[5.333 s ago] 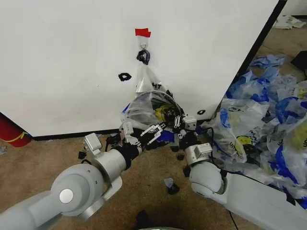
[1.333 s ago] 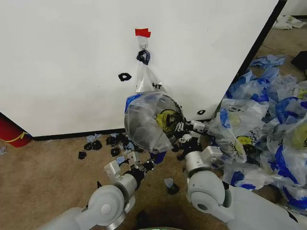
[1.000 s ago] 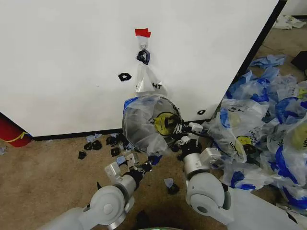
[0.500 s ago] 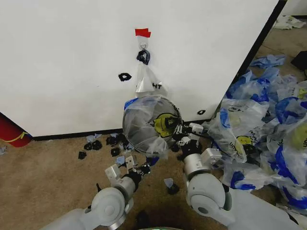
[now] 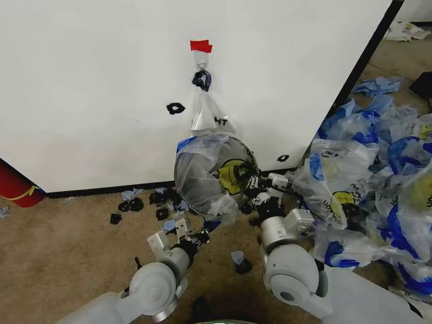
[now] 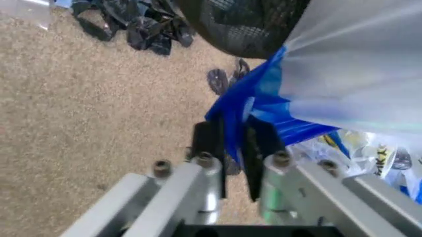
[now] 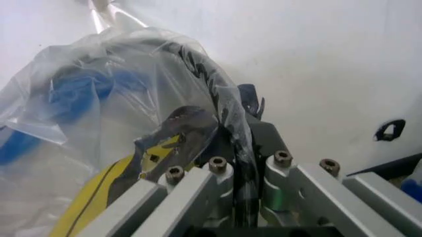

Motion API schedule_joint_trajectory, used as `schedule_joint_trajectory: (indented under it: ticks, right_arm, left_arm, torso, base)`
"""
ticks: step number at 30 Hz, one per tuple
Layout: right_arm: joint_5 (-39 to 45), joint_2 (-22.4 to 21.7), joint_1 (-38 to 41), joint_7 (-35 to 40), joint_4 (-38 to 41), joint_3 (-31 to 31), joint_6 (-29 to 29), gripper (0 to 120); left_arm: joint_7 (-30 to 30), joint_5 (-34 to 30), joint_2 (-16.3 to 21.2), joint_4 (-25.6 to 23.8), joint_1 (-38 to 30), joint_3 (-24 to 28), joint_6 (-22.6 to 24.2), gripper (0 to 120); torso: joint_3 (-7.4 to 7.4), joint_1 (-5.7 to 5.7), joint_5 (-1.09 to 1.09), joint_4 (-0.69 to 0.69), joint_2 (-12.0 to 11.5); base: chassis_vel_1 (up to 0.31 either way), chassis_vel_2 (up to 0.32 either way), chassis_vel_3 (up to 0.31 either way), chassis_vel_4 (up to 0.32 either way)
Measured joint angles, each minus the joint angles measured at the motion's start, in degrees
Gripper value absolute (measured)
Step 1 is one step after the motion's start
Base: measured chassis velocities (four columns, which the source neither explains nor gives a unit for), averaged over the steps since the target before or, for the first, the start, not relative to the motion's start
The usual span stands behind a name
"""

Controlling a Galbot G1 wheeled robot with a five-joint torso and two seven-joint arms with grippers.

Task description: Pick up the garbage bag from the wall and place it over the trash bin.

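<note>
The garbage bag [image 5: 206, 169], thin white film with a yellow smiley and blue handles, is stretched over the round black mesh trash bin [image 5: 237, 154], which tilts in front of the wall [image 5: 101, 88]. My left gripper [image 5: 196, 236] sits low in front of the bin, shut on a blue handle [image 6: 234, 131] of the bag; its fingers [image 6: 209, 143] pinch the blue film, with the bin's mesh [image 6: 244, 24] beyond. My right gripper [image 5: 260, 185] is at the bin's right side, shut on the bag film and the bin rim [image 7: 197, 64].
A narrower clear bag [image 5: 204, 108] hangs from the hook under the red tape [image 5: 200, 46]. Black scraps [image 5: 138, 202] lie on the carpet by the wall's foot. A heap of blue-and-white bags [image 5: 378, 169] fills the right. A red object [image 5: 17, 187] stands far left.
Since the oldest frame my left arm has drawn back and down, pulling the bag over the bin. In the last second the bin and bag shifted only slightly to the right.
</note>
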Motion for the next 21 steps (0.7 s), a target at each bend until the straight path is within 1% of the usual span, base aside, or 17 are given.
schedule_joint_trajectory:
  ticks: [2, 3, 5, 9, 12, 13, 16, 17, 18, 21]
  right_arm:
    - [0.01, -0.04, 0.55, 0.00, -0.27, 0.14, 0.05, 0]
    - [0.01, -0.04, 0.55, 0.00, -0.27, 0.14, 0.05, 0]
    - [0.04, -0.14, 0.92, 0.00, -0.49, 0.26, 0.09, 0]
    - [0.06, -0.26, 0.98, 0.00, -0.84, 0.52, 0.14, 0]
    - [0.06, -0.23, 0.91, 0.00, -0.89, 0.54, 0.14, 0]
    - [0.06, -0.11, 0.79, 0.00, -0.98, 0.55, 0.14, 0]
    - [0.06, 0.15, 0.66, 0.00, -1.07, 0.55, 0.14, 0]
    - [0.07, 0.20, 0.70, 0.00, -1.07, 0.55, 0.14, 0]
    - [0.07, 0.20, 0.70, 0.00, -1.07, 0.55, 0.14, 0]
    - [0.19, 0.34, 1.04, 0.01, -1.08, 0.55, 0.13, 0]
  left_arm:
    - [-0.30, 0.01, 0.58, -1.30, 0.33, -0.20, 0.16, 22]
    - [-0.30, 0.01, 0.58, -1.30, 0.33, -0.20, 0.16, 22]
    - [-0.62, 0.00, 1.06, -2.60, 0.68, -0.61, 0.44, 28]
    - [-0.94, 0.11, 2.19, -4.82, 1.77, -1.73, 0.95, 45]
    - [-0.94, 0.22, 2.43, -5.20, 2.09, -2.05, 1.01, 48]
    - [-0.97, 0.36, 2.88, -5.91, 2.82, -2.88, 1.10, 58]
    - [-1.18, 0.59, 3.63, -7.32, 4.71, -4.56, 1.61, 72]
    - [-1.26, 0.75, 3.77, -7.52, 5.12, -4.79, 1.70, 75]
    - [-1.26, 0.75, 3.77, -7.52, 5.12, -4.79, 1.70, 75]
    - [-1.62, 1.54, 3.99, -8.01, 6.79, -5.87, 2.09, 88]
  torso:
    - [0.00, 0.00, 0.01, 0.01, 0.00]
    - [0.00, 0.00, 0.01, 0.01, 0.00]
    - [0.00, 0.00, 0.00, 0.00, 0.00]
    - [0.00, 0.00, 0.01, 0.00, 0.00]
    - [0.00, 0.00, 0.00, 0.00, 0.00]
    - [0.00, 0.00, 0.00, 0.00, 0.00]
    - [0.00, 0.00, 0.00, 0.00, 0.00]
    - [0.00, 0.00, 0.01, 0.00, 0.00]
    - [0.00, 0.00, 0.01, 0.00, 0.00]
    - [-0.01, 0.00, 0.00, 0.01, 0.00]
  base:
    - [0.000, 0.000, 0.000, 0.000]
    - [0.000, 0.000, 0.000, 0.000]
    - [0.000, 0.000, 0.000, 0.000]
    - [0.000, 0.000, 0.000, 0.000]
    - [0.000, 0.000, 0.000, 0.000]
    - [0.000, 0.000, 0.000, 0.000]
    - [0.000, 0.000, 0.000, 0.000]
    - [0.000, 0.000, 0.000, 0.000]
    - [0.000, 0.000, 0.000, 0.000]
    - [0.000, 0.000, 0.000, 0.000]
